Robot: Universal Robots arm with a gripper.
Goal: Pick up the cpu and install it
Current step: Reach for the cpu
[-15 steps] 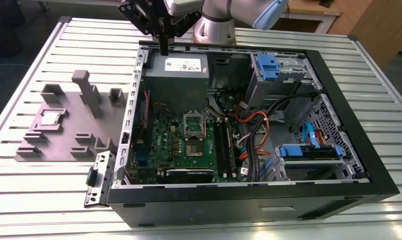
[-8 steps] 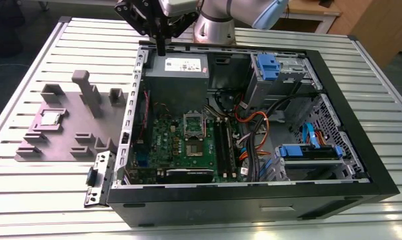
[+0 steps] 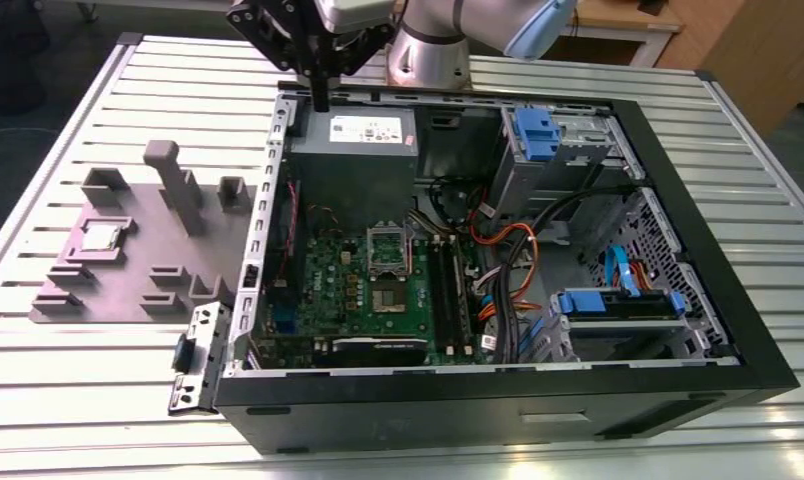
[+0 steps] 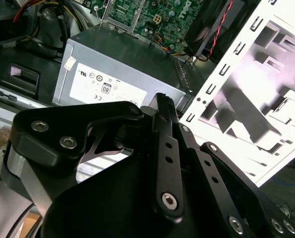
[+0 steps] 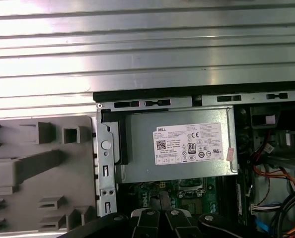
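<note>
Firstly, in the exterior view, we count one small silvery square cpu (image 3: 102, 236) on one grey tray (image 3: 125, 268), beside the open black case (image 3: 509, 400). In the second wrist view, one black gripper (image 4: 162, 99), partly cut off, shows jaws closed, empty.

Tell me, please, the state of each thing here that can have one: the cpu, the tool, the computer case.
cpu: lies flat in the grey holder, outside the case, not held.
tool: shut, holds nothing, above the case's edge by the grey power box.
computer case: lies on its side on the table, cover off, inside open to view.
</note>
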